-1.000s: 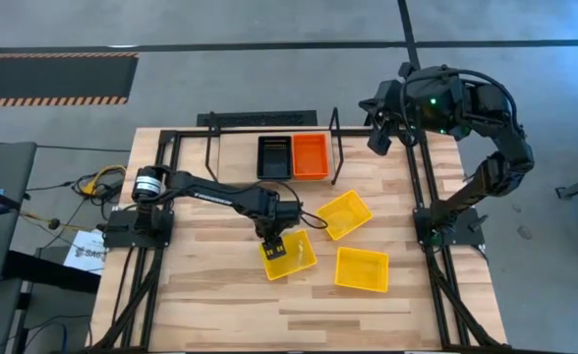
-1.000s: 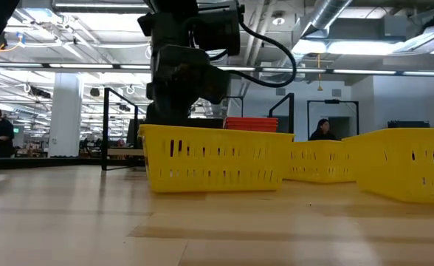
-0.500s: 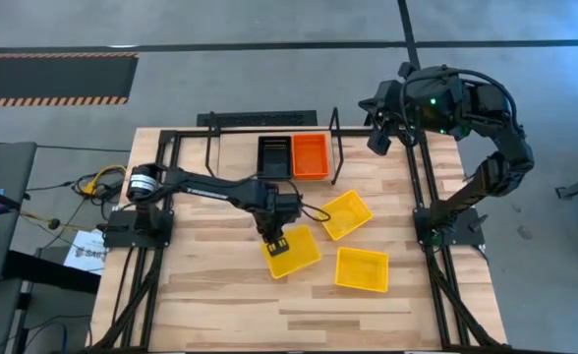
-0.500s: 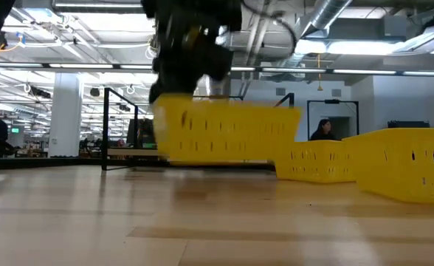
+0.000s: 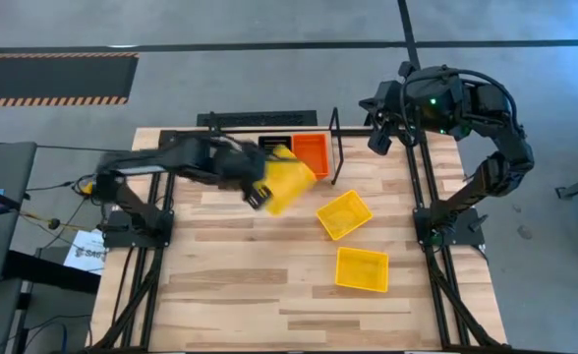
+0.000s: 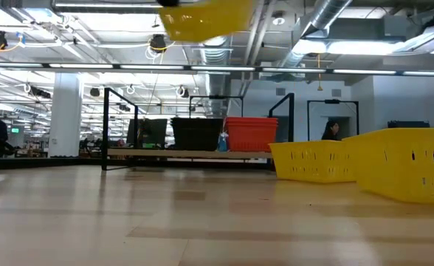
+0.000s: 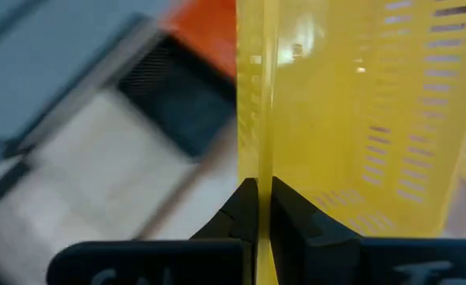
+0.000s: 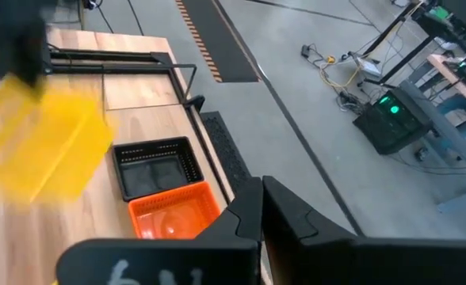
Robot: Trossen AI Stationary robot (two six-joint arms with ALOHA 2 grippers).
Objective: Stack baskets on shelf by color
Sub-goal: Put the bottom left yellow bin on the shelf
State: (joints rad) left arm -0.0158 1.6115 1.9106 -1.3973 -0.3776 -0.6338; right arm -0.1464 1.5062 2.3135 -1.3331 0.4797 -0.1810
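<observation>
So the left gripper [image 7: 257, 207] has a yellow basket [image 5: 287, 185] up in the air, fingers [image 7: 234, 218] pinching one of its thin mesh walls between them, you can see that really clearly in the left wrist view. From above, the lifted basket hangs tilted just in front of the shelf [image 5: 232, 121], partly covering the black basket [image 5: 272, 147] and right beside the red-orange basket [image 5: 312, 153]. In the low view it only shows as a yellow blur [image 6: 206, 18] at the very top, well clear of the counter [image 5: 220, 275]. The black and red-orange ones sit side by side on the shelf board, touching or nearly so, between the upright wire end loops; whether each is a single basket or a stack I can't tell from above. Two more yellow baskets are still down on the counter: one [image 5: 344, 213] turned at an angle near the middle, the other [image 5: 362, 269] lying closer to the front edge, apart from the first. The right gripper [image 8: 261, 210] is parked up high off the back right corner of the counter, looking down at the shelf, fingers pressed together with nothing in them. A couple of people [image 6: 331, 131] are visible way back in the room behind the counter.
</observation>
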